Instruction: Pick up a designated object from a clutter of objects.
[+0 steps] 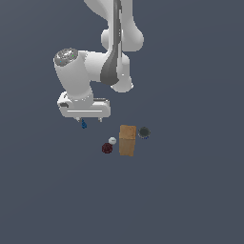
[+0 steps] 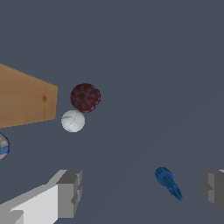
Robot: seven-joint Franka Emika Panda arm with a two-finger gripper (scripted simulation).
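The designated object is a tiny bright-blue knobbly item, lying just below my gripper in the exterior view. In the wrist view the blue item lies between my two spread fingertips, closer to one finger, touching neither. My gripper is open and empty. The rest of the clutter sits apart toward the exterior view's right: a tan box, a dark red ball, a small white ball and a dark grey round item.
The tan box, red ball and white ball also show in the wrist view, away from the fingers. The dark grey round item is at that picture's edge. The floor is plain dark grey.
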